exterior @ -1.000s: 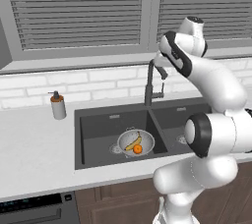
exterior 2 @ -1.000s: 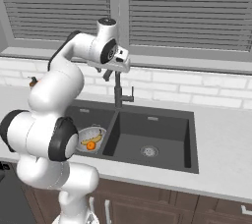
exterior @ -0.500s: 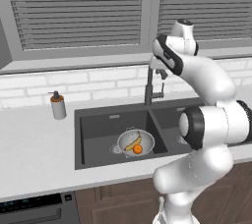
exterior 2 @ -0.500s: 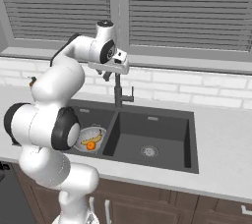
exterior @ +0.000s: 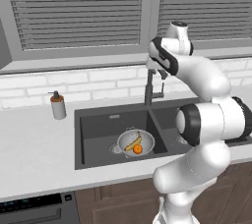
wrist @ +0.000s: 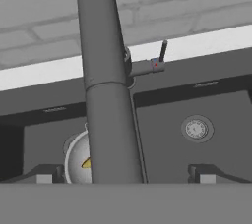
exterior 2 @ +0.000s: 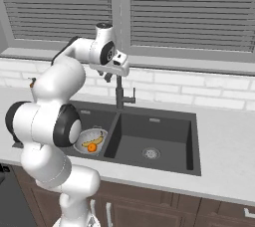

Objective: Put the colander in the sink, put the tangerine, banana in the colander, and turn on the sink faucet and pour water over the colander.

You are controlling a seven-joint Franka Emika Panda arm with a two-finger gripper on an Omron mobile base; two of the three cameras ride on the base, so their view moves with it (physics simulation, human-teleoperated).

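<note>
I've swung the arm in: fingers [wrist: 123, 174] wide open, straddling the sink faucet [wrist: 106, 80] spout. Colander [exterior: 133, 143] already loaded below them; swinging the spout over it next.

Arm raised high, upper link reaching forward, wrist bent down. Gripper [exterior 2: 110, 75] points downward and forward. Jaws spread wide, the faucet spout between them. Finger tips [wrist: 43, 175] level, one each side.
</note>
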